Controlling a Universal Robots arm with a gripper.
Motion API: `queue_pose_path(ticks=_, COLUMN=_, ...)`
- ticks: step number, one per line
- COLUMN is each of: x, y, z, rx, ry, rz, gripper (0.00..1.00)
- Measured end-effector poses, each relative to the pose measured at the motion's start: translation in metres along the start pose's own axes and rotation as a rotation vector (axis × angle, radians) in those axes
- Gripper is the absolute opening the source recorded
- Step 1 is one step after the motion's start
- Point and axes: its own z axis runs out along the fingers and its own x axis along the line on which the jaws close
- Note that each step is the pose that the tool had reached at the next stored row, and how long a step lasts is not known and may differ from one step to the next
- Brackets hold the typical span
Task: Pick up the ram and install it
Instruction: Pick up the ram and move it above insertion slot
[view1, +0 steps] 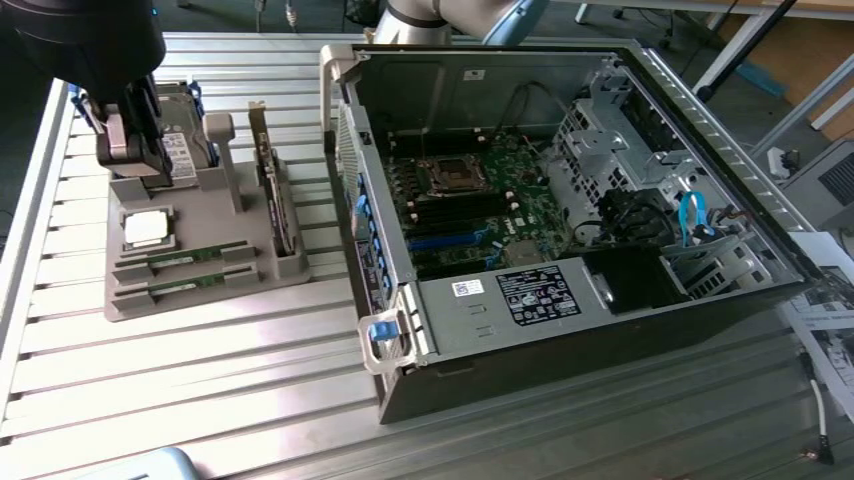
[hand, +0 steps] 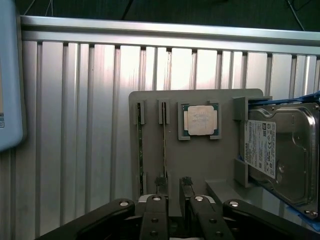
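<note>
Ram (view1: 180, 260): one of two green sticks slotted on edge in the gray fixture tray (view1: 220, 230), at the exterior view's left of the open computer case (view1: 534, 372), just beside the processor chip (view1: 147, 228).
Gripper (hand: 173, 183): hovers over the tray, fingers (hand: 161, 186) parted, holding nothing.
Handling: light, stiff, thin board; likely fragile at chips and contacts, best pinched across its flat faces, mid-length.
Long axis: runs left to right in the exterior view, parallel to its twin (view1: 178, 288).

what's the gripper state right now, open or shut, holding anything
gripper: open, holding nothing; both ram sticks lie in the grey tray.
</note>
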Motion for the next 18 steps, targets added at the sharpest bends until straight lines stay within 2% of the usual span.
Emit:
queue_pose_path(ticks=7, x=0.0003, y=0.0001, z=0.0001, rx=0.0001, ry=-0.0001, rz=0.000, gripper=0.24)
queue_pose_path(ticks=18, x=0.0080, y=0.0004, z=-0.0001, rx=0.0000, ry=0.0000, rz=0.000, gripper=0.24)
